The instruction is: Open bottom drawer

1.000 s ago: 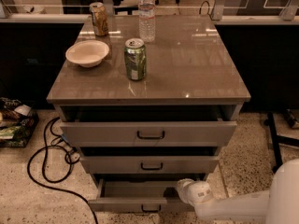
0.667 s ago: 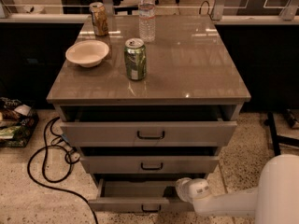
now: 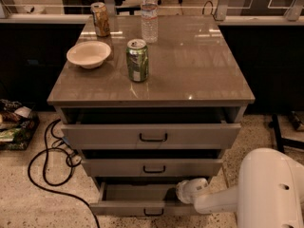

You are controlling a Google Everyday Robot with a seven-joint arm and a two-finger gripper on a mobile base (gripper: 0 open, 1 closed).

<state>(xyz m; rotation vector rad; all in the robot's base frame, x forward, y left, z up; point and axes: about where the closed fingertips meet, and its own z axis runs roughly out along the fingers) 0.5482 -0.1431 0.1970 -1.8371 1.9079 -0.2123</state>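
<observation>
The bottom drawer (image 3: 133,208) is the lowest of three grey drawers in the cabinet. It stands pulled out, showing a plain pale grey inside, and has a small black bar handle (image 3: 154,213) on its front. My white gripper (image 3: 187,192) reaches in from the lower right, over the drawer's right end just behind its front. The white arm (image 3: 266,194) fills the lower right corner.
The top drawer (image 3: 152,136) and middle drawer (image 3: 153,167) also stand slightly out. On the cabinet top sit a white bowl (image 3: 89,54), a green can (image 3: 137,60), a water bottle (image 3: 149,14) and another can (image 3: 100,19). Black cables (image 3: 45,160) lie on the floor at the left.
The arm's white housing has moved up and left, filling more of the lower right corner. The gripper stays at the bottom drawer's right end. The drawers look unchanged.
</observation>
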